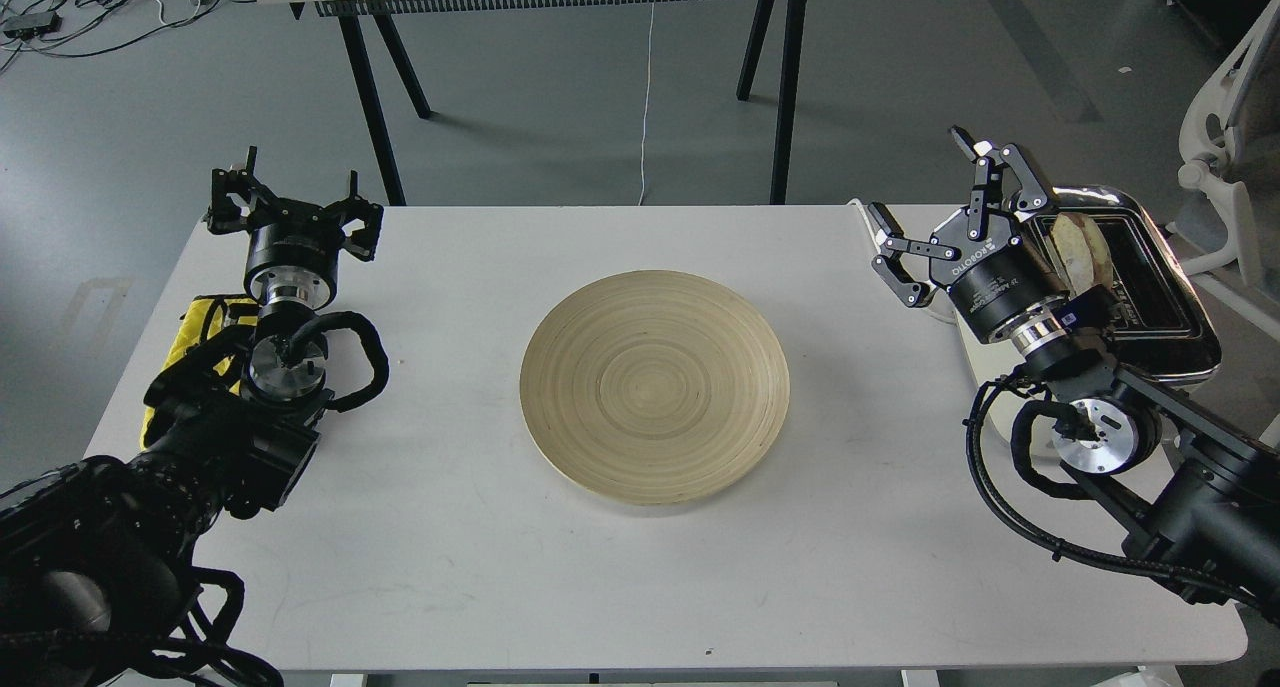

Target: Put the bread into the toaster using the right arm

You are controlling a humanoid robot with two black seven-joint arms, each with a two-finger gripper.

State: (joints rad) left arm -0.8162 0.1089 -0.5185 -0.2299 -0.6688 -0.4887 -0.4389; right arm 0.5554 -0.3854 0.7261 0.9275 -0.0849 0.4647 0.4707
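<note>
Chrome gleams along the top of the toaster (1140, 267) at the far right of our white table (450, 547), and the bread (1078, 252) stands on edge in the slot nearer our wrist, its brown crust showing above the black opening. Our right gripper (925, 212) hangs just left of the toaster with its fingers spread wide, holding nothing and clear of the slice. Our right arm (1120, 407) crosses in front of the toaster's cream body. A round wooden plate (655, 387) lies bare at the middle of the table, well apart from both arms. Our left gripper (295, 207) sits at the far left edge, fingers parted and holding nothing, with a yellow cloth (200, 322) beside that arm.
</note>
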